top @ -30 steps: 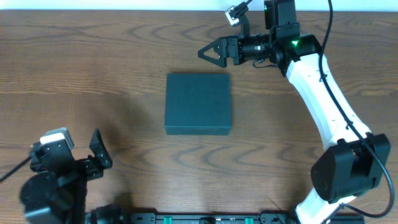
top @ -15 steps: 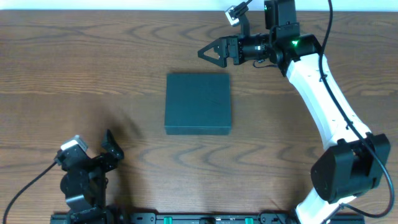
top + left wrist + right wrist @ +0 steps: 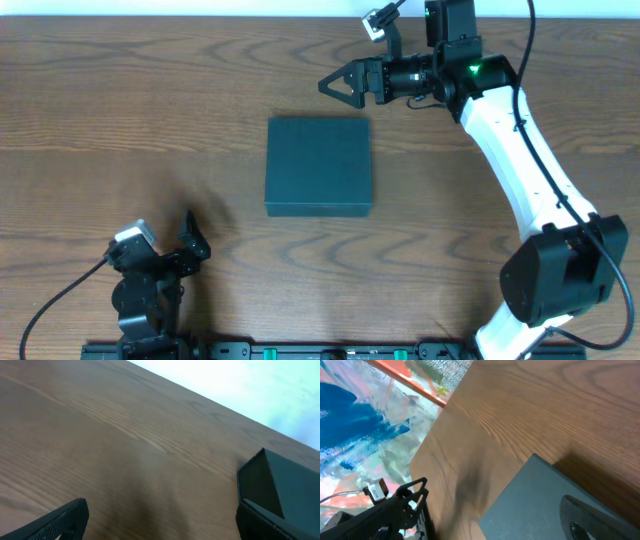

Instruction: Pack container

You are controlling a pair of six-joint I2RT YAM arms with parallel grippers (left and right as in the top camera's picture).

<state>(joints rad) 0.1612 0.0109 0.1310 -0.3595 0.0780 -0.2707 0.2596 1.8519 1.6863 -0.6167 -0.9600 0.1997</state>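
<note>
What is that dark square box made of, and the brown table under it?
The flat dark square box looks like matte cardboard: dull surface, no shine, crisp edges, though stiff plastic is possible. The brown table shows wavy wood grain and looks smooth, so it is wood or a wood-look laminate.

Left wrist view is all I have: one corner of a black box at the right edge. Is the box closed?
Observer: Yes. Seen from overhead, the container looks closed and flat on top.
Operator: Where is the right gripper?
Observer: The right gripper is past the container's far side. It is open and holds nothing.
Operator: Does it touch the box?
Observer: No. From overhead, a strip of bare table shows between them.
</note>
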